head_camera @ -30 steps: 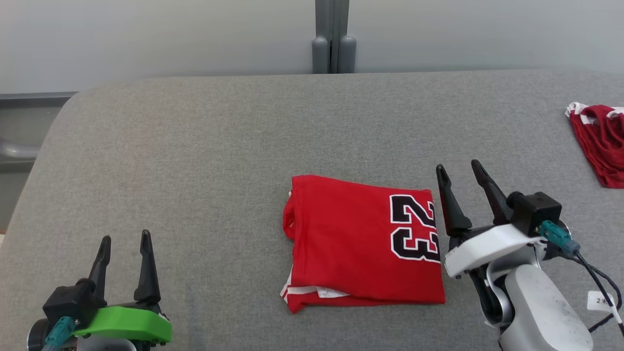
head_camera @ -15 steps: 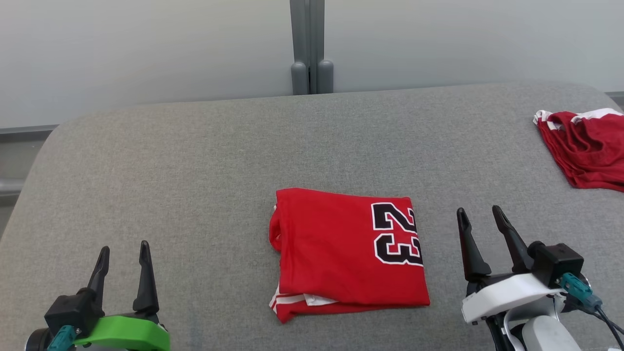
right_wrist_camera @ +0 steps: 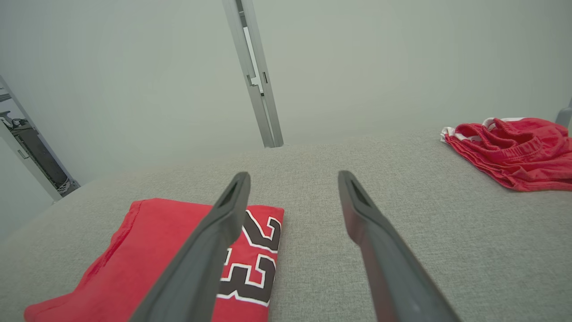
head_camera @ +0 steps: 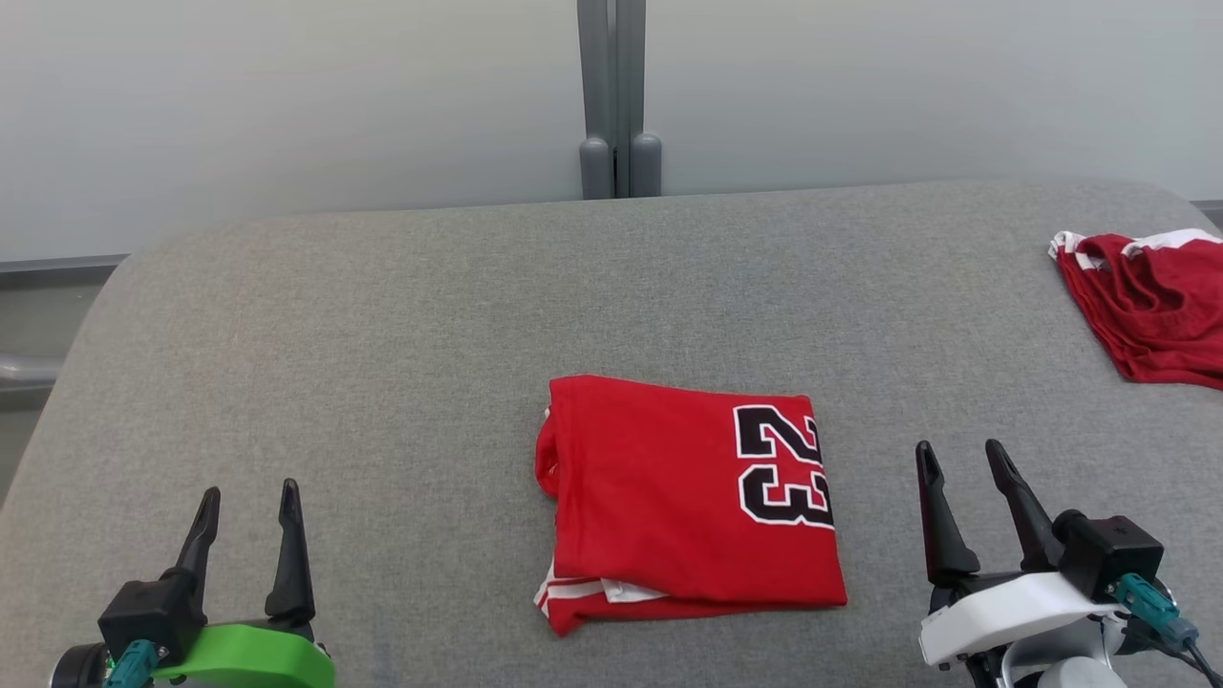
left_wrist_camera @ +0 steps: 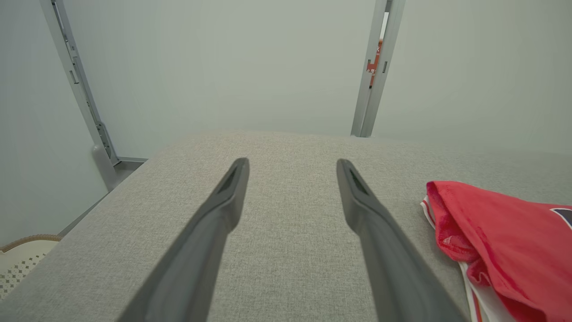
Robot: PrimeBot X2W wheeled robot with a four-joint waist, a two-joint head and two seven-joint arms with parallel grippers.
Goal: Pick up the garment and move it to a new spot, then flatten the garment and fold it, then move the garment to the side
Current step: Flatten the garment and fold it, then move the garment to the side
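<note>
The garment (head_camera: 669,497) is a red jersey with a black "23", folded into a neat rectangle in the middle of the grey padded table (head_camera: 382,315). It also appears in the left wrist view as the garment (left_wrist_camera: 505,237) and in the right wrist view as the garment (right_wrist_camera: 147,250). My left gripper (head_camera: 246,499) stands open near the front left, well away from it, with nothing between its fingers. Just to the right of the jersey, my right gripper (head_camera: 960,454) is open and empty; the right gripper (right_wrist_camera: 292,179) hovers over bare cloth beside the "23".
A second red garment with white trim (head_camera: 1147,306) lies crumpled at the table's far right edge, also seen as red garment (right_wrist_camera: 509,150). A grey post (head_camera: 619,96) stands against the wall behind the table. A pale perforated basket (left_wrist_camera: 22,259) sits below the left edge.
The right gripper has pulled back from the jersey's right edge toward the front right. The head camera has shifted, so the whole scene sits lower. The left gripper stays put.
</note>
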